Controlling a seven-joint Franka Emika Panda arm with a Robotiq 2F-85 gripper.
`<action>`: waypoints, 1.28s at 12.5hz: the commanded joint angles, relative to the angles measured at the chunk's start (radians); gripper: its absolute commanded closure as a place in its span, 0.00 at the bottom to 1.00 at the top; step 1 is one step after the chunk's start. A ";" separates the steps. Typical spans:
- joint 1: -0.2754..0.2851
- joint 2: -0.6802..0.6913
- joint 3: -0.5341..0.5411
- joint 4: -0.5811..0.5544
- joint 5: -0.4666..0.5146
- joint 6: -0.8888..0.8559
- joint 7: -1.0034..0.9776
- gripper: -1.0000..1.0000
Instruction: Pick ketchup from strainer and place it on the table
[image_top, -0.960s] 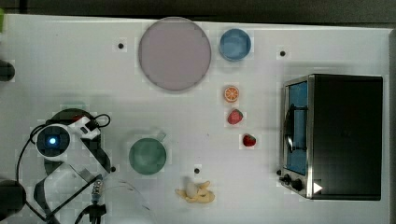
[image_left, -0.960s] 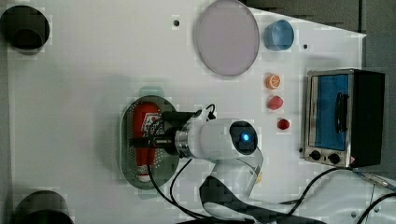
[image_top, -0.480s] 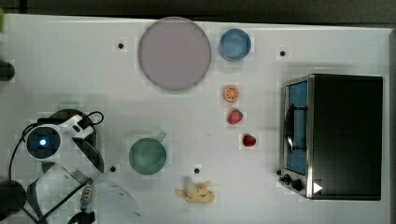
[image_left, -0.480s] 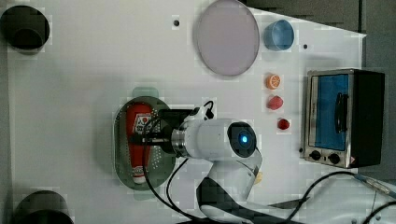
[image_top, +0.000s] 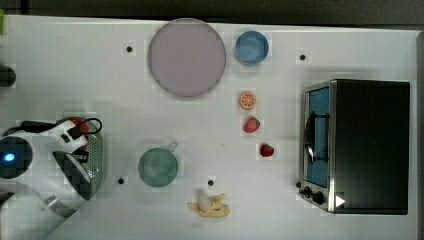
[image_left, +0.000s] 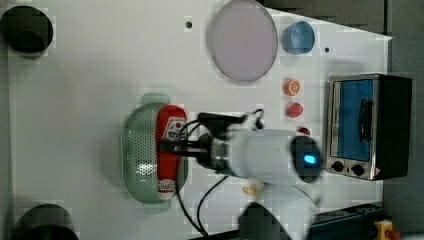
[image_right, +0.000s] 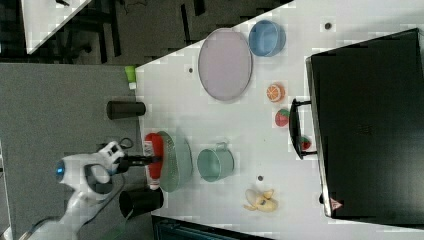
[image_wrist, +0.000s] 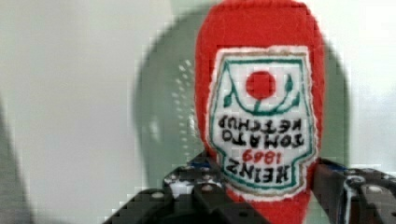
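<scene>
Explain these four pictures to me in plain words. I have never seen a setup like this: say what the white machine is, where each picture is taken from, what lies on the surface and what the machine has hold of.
The white machine is a robot arm ending in a two-fingered gripper. Three pictures look at one white table from different sides; the fourth comes from a camera on the arm's wrist, close up.

On the table lie a lilac plate, a blue bowl, an orange slice, two strawberries, a green cup, a banana and a small oven.

In the left view the ketchup is held above the grey-green strainer. The wrist view shows the fingers closed against either side of the bottle, so it appears gripped and lifted out of the strainer.
</scene>
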 joint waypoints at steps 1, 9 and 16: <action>-0.088 -0.146 -0.011 0.042 0.055 -0.136 0.045 0.44; -0.218 -0.269 -0.248 0.035 0.064 -0.308 -0.017 0.44; -0.231 -0.213 -0.502 -0.046 0.063 -0.274 -0.074 0.44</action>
